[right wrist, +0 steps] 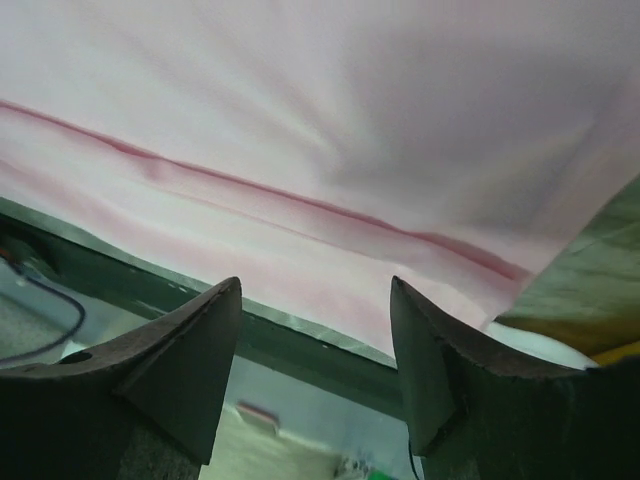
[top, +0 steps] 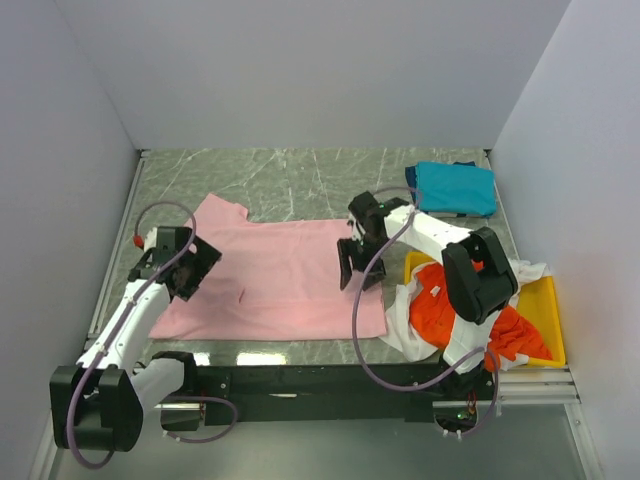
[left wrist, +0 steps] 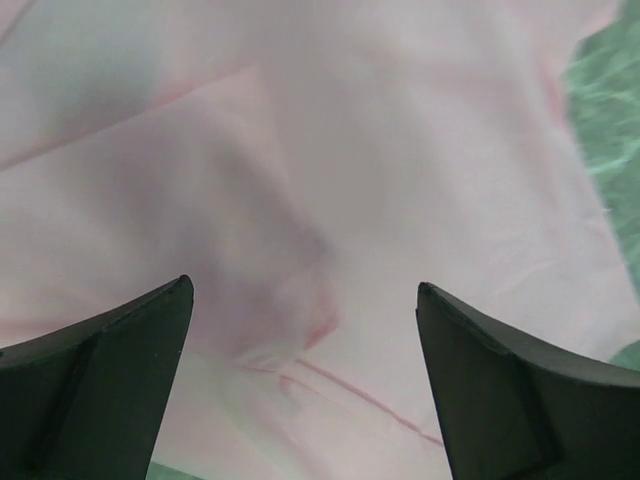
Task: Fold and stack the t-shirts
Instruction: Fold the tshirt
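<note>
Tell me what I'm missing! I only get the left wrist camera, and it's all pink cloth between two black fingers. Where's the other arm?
Observer: The right gripper is over the same pink t-shirt, near its right edge. It is open, with nothing between its fingers.
Operator: Is any shirt folded?
Observer: One. The teal-blue t-shirt lies folded at the far right corner of the table.
Operator: And the others?
Observer: The orange-red t-shirt and the white t-shirt sit crumpled together in the yellow tray, just right of the pink one.
</note>
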Controlling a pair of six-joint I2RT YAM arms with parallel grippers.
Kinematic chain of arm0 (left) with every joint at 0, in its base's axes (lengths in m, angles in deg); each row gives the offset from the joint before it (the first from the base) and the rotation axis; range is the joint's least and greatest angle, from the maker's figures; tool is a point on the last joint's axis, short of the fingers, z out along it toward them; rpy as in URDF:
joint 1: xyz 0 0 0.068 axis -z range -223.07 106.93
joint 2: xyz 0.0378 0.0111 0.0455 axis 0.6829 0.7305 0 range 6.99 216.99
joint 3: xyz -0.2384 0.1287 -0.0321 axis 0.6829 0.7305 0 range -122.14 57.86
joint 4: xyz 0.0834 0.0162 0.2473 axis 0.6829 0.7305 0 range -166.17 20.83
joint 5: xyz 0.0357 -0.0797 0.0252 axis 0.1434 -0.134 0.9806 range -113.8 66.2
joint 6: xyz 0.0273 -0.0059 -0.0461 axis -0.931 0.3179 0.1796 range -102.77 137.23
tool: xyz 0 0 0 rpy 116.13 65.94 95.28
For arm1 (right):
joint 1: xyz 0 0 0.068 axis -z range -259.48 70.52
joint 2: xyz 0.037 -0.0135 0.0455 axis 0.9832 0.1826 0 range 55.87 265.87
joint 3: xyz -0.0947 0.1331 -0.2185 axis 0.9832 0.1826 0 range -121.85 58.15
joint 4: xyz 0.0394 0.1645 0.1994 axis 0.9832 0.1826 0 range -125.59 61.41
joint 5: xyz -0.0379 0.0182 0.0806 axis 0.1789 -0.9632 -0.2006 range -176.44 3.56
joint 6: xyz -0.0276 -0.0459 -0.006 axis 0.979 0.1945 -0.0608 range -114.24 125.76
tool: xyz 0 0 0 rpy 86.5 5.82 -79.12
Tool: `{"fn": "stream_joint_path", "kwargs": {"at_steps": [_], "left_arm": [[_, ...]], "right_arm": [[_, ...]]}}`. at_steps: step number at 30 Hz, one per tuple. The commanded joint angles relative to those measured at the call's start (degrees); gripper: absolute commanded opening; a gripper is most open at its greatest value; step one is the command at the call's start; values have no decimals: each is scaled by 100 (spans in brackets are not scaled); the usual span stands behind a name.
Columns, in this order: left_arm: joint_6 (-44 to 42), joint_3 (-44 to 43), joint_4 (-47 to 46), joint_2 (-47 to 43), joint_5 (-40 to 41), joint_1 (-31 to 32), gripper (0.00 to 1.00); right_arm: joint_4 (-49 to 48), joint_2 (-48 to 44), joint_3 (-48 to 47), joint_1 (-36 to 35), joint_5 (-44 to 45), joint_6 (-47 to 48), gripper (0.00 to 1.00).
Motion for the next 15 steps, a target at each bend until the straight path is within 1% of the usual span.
{"fn": "stream_joint_path", "kwargs": {"at_steps": [1,2,6,7,9,11,15], "left_arm": [[-360,-616,-30,-93,319,-10,99],[-431,-783,-65,-23,362,-10,100],[-712,-1074,-241,197,459,-10,99],[-791,-1101,-346,240,477,-10,99],[-836,-1180,-417,285,477,-10,99],[-853,-1223,-487,337,468,-10,99],[-871,-1276,-593,460,380,-10,99]], "right_arm": [[383,-322,-858,222,464,204,68],[401,-226,-1173,292,490,222,68],[226,204,-1939,731,832,283,68],[130,414,-2210,889,999,249,67],[-82,661,-2510,1022,1123,239,65],[-248,1046,-2940,1136,1474,248,64],[-267,1733,-3583,1259,1914,292,54]]}}
